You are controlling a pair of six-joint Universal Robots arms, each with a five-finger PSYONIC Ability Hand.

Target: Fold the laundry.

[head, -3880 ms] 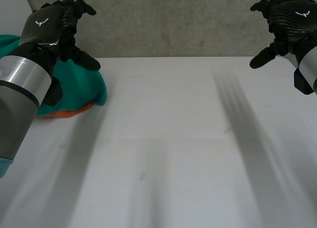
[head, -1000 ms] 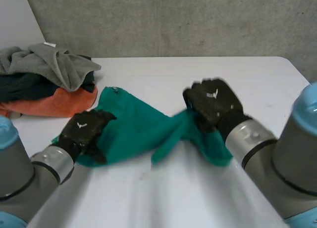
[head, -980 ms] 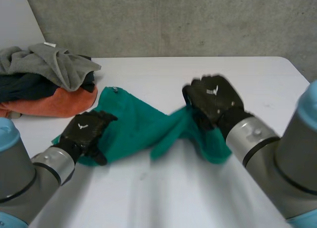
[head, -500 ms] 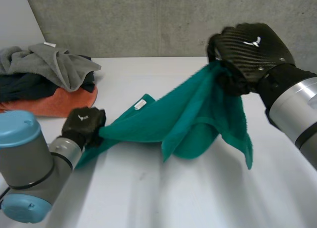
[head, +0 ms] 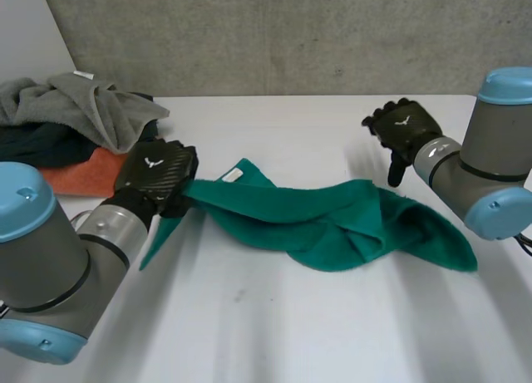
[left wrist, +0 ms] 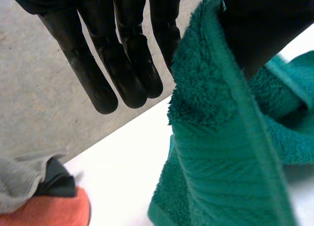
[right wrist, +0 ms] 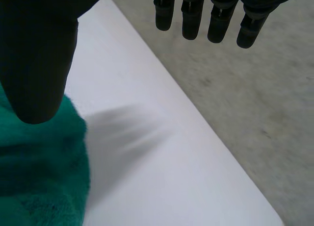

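The white table (head: 274, 333) is bare across the lower frame and along its far edge by the grey wall (head: 291, 34). The green towel (head: 332, 221) lies rumpled across the centre. At centre left, the left hand (head: 156, 171) pinches the towel's left end between thumb and straight fingers, and a corner hangs below. A laundry pile (head: 83, 125) of grey, dark and orange cloth crowds the upper left, just behind that hand. Half a second ago the right hand (head: 405, 127) held the towel aloft. Now it hovers at upper right, fingers spread and empty, just beyond the towel.
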